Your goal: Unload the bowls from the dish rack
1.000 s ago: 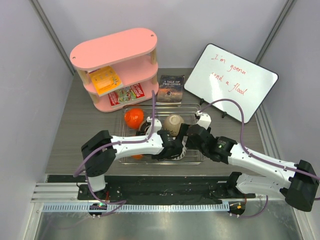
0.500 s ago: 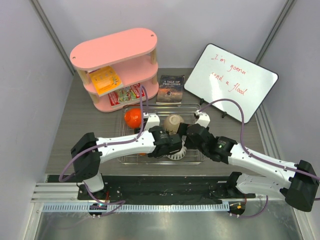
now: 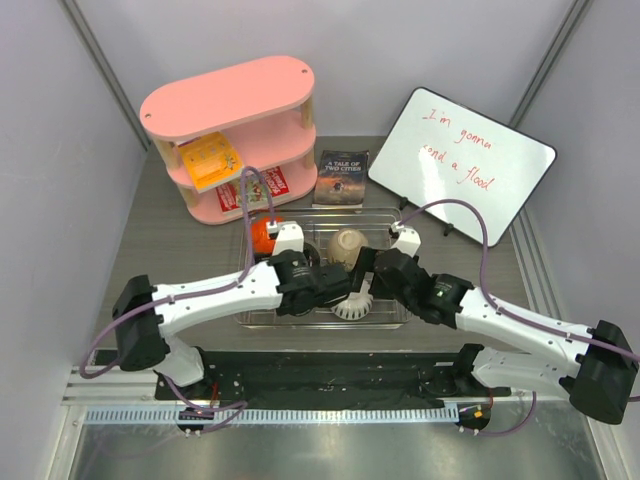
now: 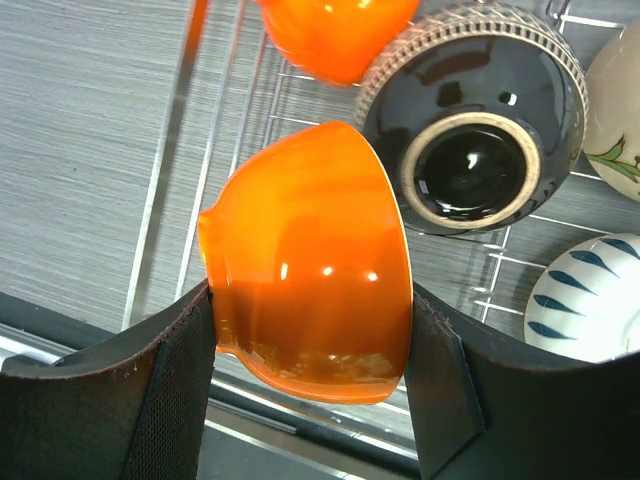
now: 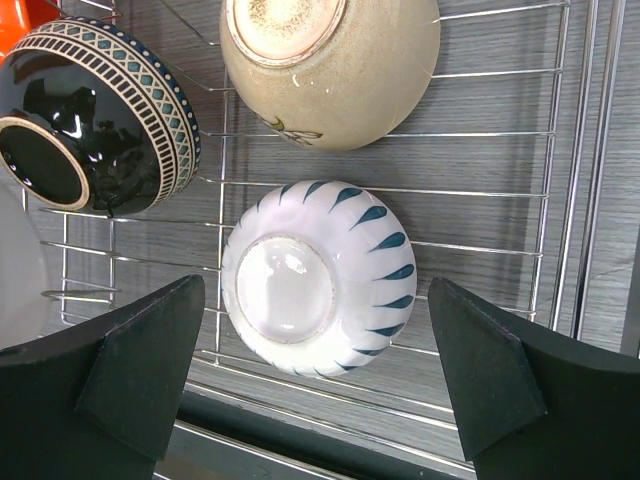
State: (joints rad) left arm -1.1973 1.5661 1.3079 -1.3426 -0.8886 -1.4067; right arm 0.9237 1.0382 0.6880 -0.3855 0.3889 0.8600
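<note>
Orange bowl (image 4: 310, 260), clamped by its sides between the left fingers (image 4: 170, 400) over the near left of the dish rack (image 4: 165, 170), apparently ready for lifting out; the right fingers (image 5: 140, 360) spread wide, flanking the upturned white bowl (image 5: 315, 278), presumably to grasp it.

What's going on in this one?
The left gripper has its jaws shut on an orange bowl at the dish rack's left side. The right gripper hangs open over the white bowl, jaws wide of its sides. That bowl, the dark bowl, the beige bowl and a second orange bowl sit in the rack.
</note>
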